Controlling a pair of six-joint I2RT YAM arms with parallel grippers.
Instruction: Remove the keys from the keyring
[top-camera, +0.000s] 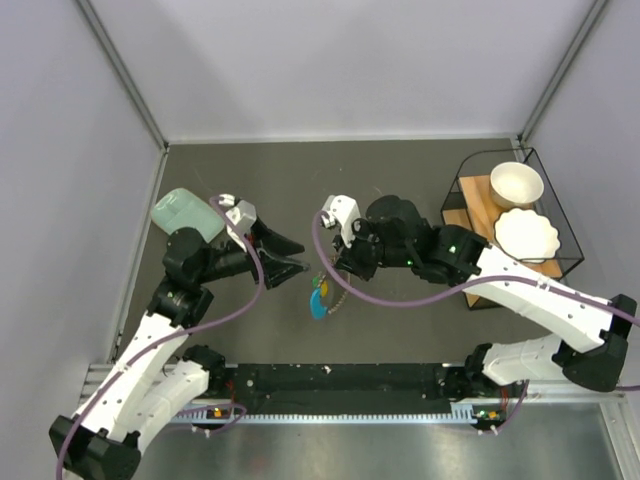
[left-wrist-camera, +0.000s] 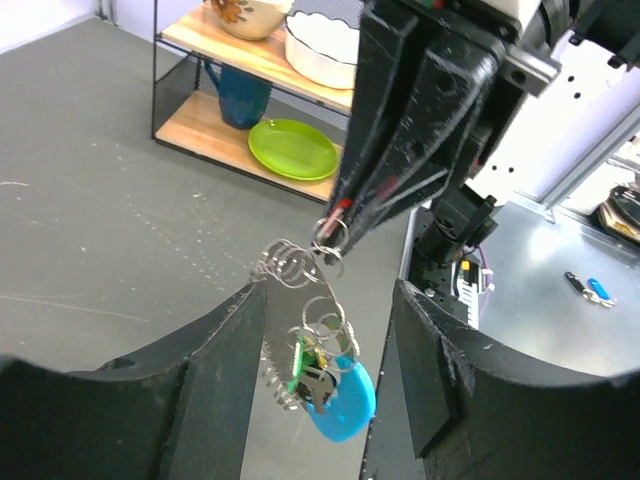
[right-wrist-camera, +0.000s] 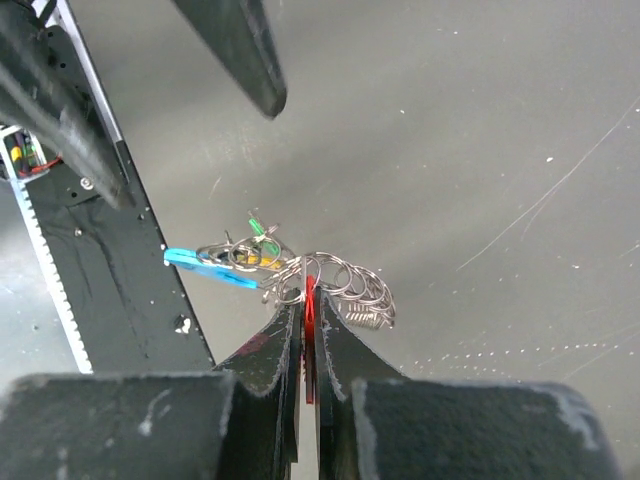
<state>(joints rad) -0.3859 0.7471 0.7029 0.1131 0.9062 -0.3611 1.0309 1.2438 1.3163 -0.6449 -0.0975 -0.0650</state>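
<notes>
The keyring hangs in the air as a chain of metal rings (right-wrist-camera: 350, 280) ending in a bright blue oval tag (top-camera: 318, 303), also seen in the left wrist view (left-wrist-camera: 345, 400) and the right wrist view (right-wrist-camera: 205, 265). A green-headed key (left-wrist-camera: 297, 360) hangs beside the tag. My right gripper (right-wrist-camera: 308, 290) is shut on a red key head (right-wrist-camera: 310, 315) at the top of the chain and holds the bunch above the table. My left gripper (left-wrist-camera: 328, 295) is open, its fingers pointing at the hanging bunch without touching it. In the top view it (top-camera: 300, 257) is just left of the right gripper (top-camera: 325, 268).
A mint-green flat box (top-camera: 185, 212) lies behind the left arm. A wire rack (top-camera: 470, 180) at the right holds a bowl, a scalloped white dish, a green plate (left-wrist-camera: 293, 148) and a blue mug. Two small loose keys (left-wrist-camera: 585, 288) lie on the metal surface past the black rail.
</notes>
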